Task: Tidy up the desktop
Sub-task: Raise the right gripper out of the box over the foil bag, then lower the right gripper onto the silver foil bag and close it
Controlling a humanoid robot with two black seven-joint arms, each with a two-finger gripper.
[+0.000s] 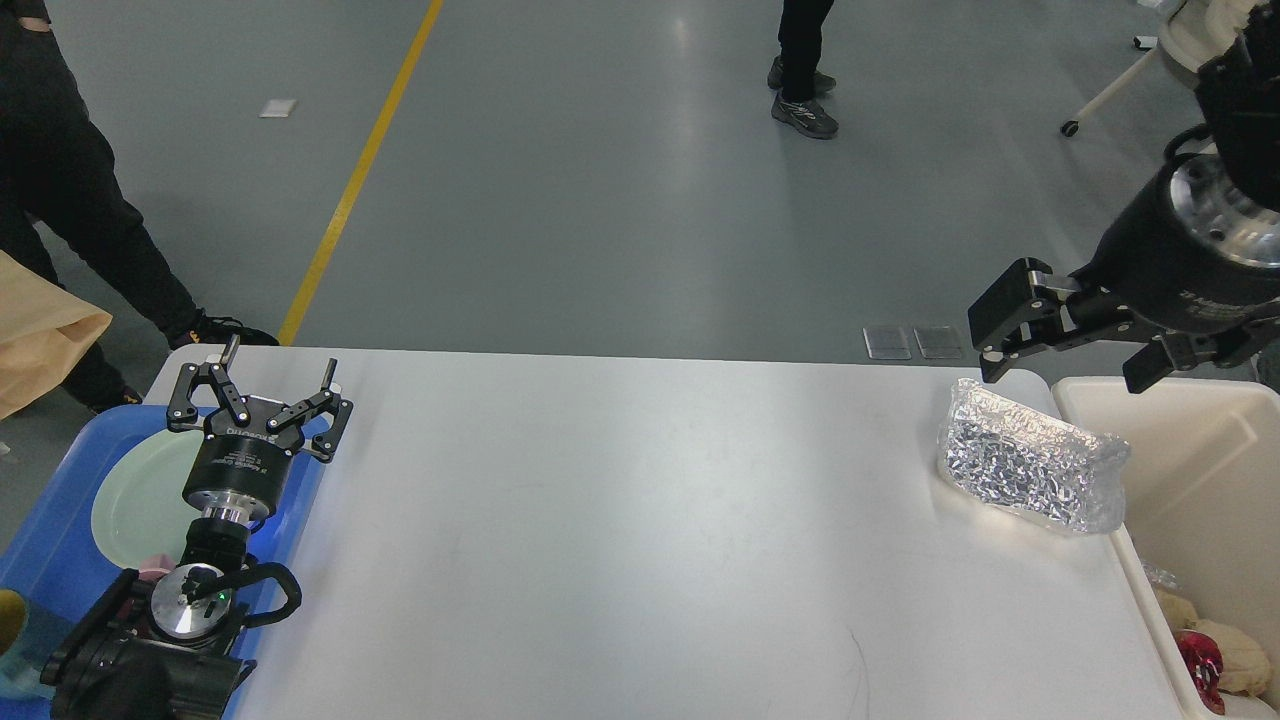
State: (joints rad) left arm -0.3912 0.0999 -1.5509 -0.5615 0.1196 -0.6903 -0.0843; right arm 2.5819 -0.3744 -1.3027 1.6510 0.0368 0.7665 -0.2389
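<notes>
The desktop (640, 520) is a wide white table filling the lower part of the head view. A crinkled silver foil bag (1030, 468) lies on it near the far right corner. My right gripper (1062, 378) hangs open high above and behind that bag, with one finger over the bag's far left end and nothing between the fingers. My left gripper (281, 358) stands open and empty at the desktop's left edge, over the blue tray (40, 545).
A pale green plate (135, 490) lies in the blue tray. A cream bin (1225, 450) stands against the desktop's right edge, with red and cream scraps (1215, 650) inside. People's legs (805, 60) stand on the floor behind, and a brown paper bag (40, 335) hangs at left.
</notes>
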